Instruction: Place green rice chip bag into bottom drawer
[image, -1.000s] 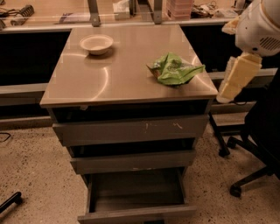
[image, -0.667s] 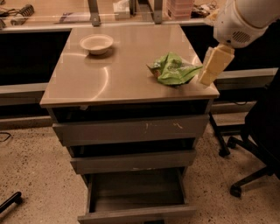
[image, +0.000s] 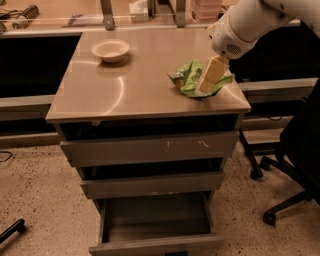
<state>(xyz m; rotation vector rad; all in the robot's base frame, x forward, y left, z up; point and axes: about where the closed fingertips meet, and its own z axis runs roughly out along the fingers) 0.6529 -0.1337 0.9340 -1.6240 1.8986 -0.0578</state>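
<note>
The green rice chip bag (image: 188, 77) lies crumpled near the right front corner of the cabinet top (image: 125, 92). My gripper (image: 209, 79), pale yellow at the end of a white arm, comes down from the upper right and sits over the right half of the bag, well above it. The bottom drawer (image: 155, 222) is pulled out at floor level, and its dark interior shows nothing inside.
A pale bowl (image: 110, 50) stands at the back left of the cabinet top. The scratched upper drawer (image: 150, 148) and the middle drawer (image: 150, 184) stick out slightly. A black office chair (image: 295, 165) stands close on the right. A counter runs behind.
My gripper has swung left from beyond the cabinet's right edge and now sits over the bag. The bag, the bowl and the drawers have not moved.
</note>
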